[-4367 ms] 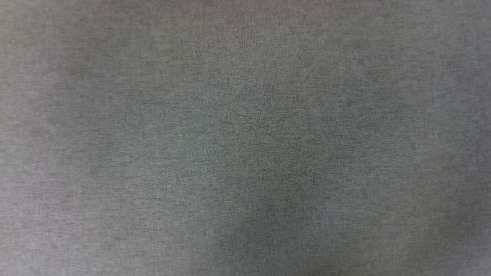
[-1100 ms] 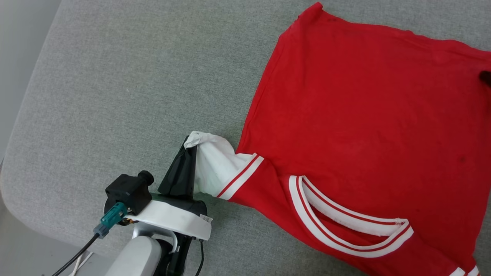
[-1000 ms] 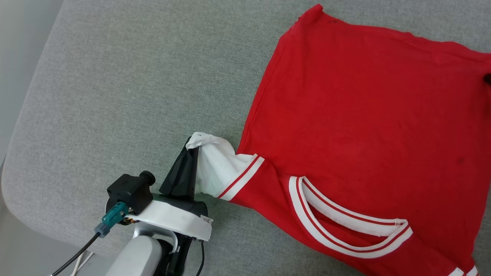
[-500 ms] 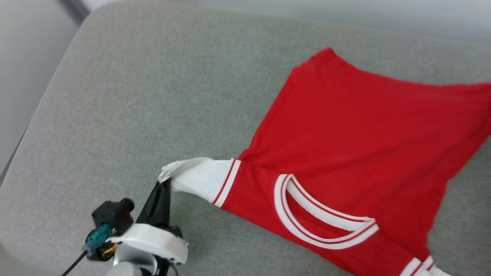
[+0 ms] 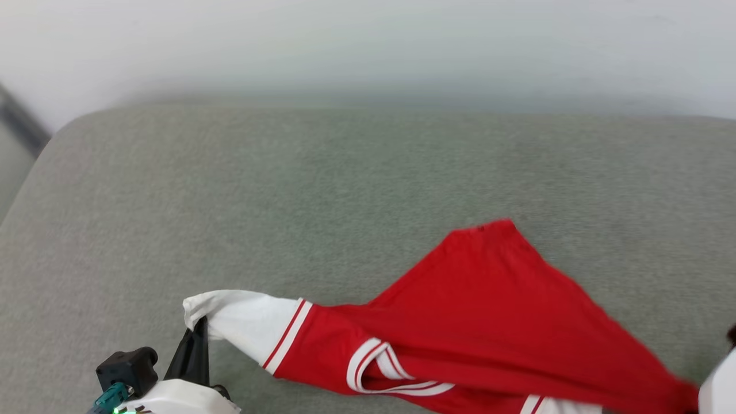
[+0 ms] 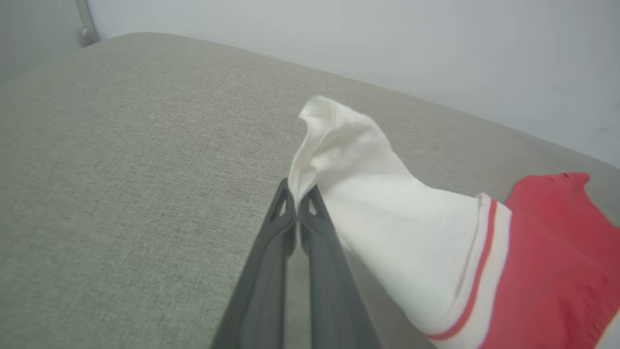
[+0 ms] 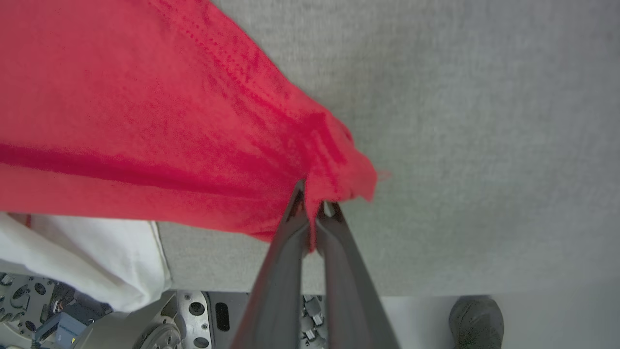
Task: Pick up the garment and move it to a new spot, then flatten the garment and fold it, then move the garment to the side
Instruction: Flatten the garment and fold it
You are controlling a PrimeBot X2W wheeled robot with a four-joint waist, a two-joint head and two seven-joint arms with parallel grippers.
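The grey padded bench (image 5: pixel 287 190) takes up most of the head view, with a pale wall behind it at 12 o'clock. The garment (image 5: pixel 494 322), a red shirt, sits toward 5 o'clock of the bench. It is stretched between the two arms and partly raised. One red corner points to 12 o'clock and seems to rest on the padding, though blur makes that hard to confirm. Its white sleeve (image 6: pixel 387 232) runs out toward 8 o'clock. The left gripper (image 6: pixel 298 194) is clamped together on the sleeve's cuff edge. The right gripper (image 7: pixel 312 203) is pinched tight on a bunched red edge at the shirt's other end. The cloth looks light, limp and stretchy, so it will likely sag and drag between holds. Taking it at seams, cuffs or hem corners, taut and well apart, should keep it spread for laying flat.
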